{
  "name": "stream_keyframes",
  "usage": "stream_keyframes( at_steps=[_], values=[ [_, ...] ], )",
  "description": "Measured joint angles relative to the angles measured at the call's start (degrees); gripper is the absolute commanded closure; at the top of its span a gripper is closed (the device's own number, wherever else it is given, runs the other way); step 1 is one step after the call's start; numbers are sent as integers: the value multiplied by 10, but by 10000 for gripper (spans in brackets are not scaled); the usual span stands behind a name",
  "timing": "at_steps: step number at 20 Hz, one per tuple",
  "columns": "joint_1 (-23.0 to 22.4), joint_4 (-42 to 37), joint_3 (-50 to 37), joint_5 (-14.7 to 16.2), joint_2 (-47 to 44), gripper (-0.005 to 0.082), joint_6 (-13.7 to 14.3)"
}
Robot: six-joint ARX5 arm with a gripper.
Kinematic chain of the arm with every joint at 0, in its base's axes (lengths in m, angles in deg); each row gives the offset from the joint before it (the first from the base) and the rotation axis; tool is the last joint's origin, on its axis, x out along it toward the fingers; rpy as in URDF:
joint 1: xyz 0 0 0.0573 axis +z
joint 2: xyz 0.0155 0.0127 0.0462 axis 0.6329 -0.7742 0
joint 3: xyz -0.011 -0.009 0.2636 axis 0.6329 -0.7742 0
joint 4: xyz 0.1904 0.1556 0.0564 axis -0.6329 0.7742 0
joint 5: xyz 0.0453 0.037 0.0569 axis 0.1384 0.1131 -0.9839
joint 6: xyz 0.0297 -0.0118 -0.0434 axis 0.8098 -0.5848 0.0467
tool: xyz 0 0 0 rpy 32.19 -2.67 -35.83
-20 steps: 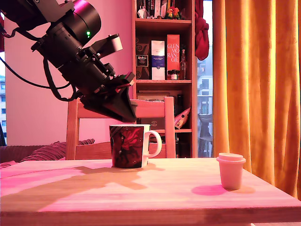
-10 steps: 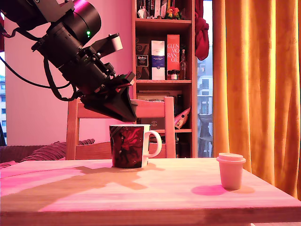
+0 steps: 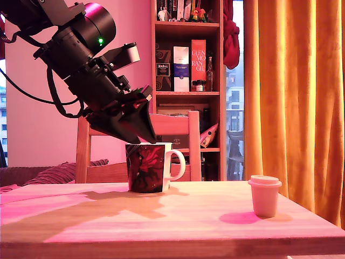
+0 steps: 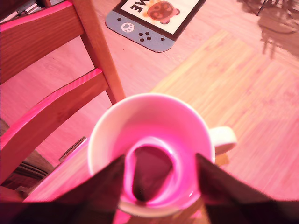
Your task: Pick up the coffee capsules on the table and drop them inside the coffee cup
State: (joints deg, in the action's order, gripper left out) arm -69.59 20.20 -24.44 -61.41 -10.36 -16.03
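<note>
The gripper (image 3: 149, 137) hangs spread apart and empty above the floral mug (image 3: 146, 167) on the table (image 3: 178, 216); a dark capsule (image 4: 148, 172) lies inside, a cream capsule (image 3: 264, 195) stands well apart

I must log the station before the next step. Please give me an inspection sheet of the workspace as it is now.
Surface: wooden table, bare apart from the job's things.
Job's things: mug upright with a dark capsule lying inside; cream capsule upright on the table, at the exterior view's right, apart from the mug.
Clutter: nothing seen on the table.
Gripper: gripper open, empty, tips just over the mug's rim.
Cables: black cable looping along the arm.
Surroundings: chair behind the table, bookshelf, orange curtain.
</note>
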Motion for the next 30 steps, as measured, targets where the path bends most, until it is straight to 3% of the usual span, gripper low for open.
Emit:
stream_keyframes(
  at_steps=[3,5,7,9,11,16,19,23,25,30],
  values=[
    [1,0,0,5,0,170,0],
    [1,0,0,6,0,239,0],
    [1,4,0,7,2,404,0],
    [0,16,0,9,12,657,0],
    [0,21,0,10,38,796,0],
    [0,21,1,16,114,793,2],
    [0,42,1,62,127,793,33],
    [-2,58,-12,154,141,793,94],
    [-4,45,-47,186,160,793,104],
    [-20,-47,-164,195,191,793,102]
  ],
)
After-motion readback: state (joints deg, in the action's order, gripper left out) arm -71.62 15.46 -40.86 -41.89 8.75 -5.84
